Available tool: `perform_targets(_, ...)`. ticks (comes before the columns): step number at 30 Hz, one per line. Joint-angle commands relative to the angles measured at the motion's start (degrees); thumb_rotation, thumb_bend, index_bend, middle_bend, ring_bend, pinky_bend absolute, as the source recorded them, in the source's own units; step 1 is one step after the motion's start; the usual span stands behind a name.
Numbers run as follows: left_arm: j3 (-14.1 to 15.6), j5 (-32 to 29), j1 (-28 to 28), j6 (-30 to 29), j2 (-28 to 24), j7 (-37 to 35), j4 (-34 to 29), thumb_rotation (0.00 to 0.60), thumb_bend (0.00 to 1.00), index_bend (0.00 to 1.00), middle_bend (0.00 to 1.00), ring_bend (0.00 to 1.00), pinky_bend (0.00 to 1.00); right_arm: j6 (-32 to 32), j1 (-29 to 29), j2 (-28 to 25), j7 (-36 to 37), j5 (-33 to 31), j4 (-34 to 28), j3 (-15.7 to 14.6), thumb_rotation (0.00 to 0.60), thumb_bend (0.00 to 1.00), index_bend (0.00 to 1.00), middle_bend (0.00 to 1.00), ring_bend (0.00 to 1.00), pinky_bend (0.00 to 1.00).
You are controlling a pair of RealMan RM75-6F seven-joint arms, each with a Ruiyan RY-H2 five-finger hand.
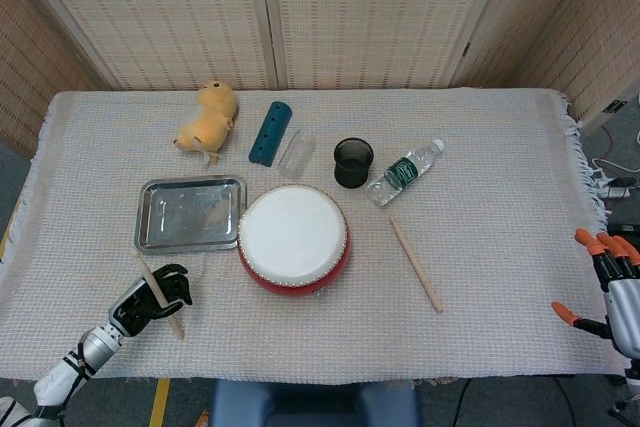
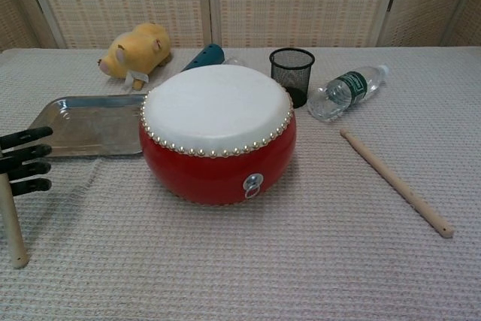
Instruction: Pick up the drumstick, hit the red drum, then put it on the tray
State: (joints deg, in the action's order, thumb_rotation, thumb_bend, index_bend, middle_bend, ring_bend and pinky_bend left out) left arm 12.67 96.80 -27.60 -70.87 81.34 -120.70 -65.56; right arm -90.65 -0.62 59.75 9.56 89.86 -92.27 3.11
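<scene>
The red drum with its white skin stands in the middle of the table. My left hand is at the front left, below the tray, and grips a wooden drumstick. That stick is tilted, and its lower end touches the cloth. A second drumstick lies loose to the right of the drum. The steel tray sits left of the drum and holds nothing. My right hand hangs at the table's right edge, fingers apart and holding nothing.
Behind the drum are a yellow plush toy, a teal tube, a black mesh cup and a water bottle lying on its side. A woven cloth covers the table.
</scene>
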Motion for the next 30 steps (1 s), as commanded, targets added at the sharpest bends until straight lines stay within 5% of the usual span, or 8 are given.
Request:
perform_targets(1,-0.07,-0.05,0.01,-0.09,-0.18,0.45,-0.37,0.590,0.22,0.44,0.51,0.47,0.46,-0.13,0.04,-0.02,0.05,0.00,0.06,0.05,0.600,0.10,0.09,0.16,0.01,0.10)
perform_targets(11,0.21,0.05,0.31,0.12,-0.23,4.61,-0.99,0.528,0.22,0.65,0.73,0.65,0.60,-0.55,0.18,0.00,0.06,0.28,0.09,0.04,0.600,0.10,0.09,0.16,0.01,0.10)
perform_targets(30,1.31,0.22,1.58,1.33,0.08,18.97,-2.36,0.486,0.22,0.78,0.87,0.78,0.71,-0.98,0.25,-0.02,-0.38,0.78,-0.43,0.00,0.600,0.10,0.09,0.16,0.01,0.10)
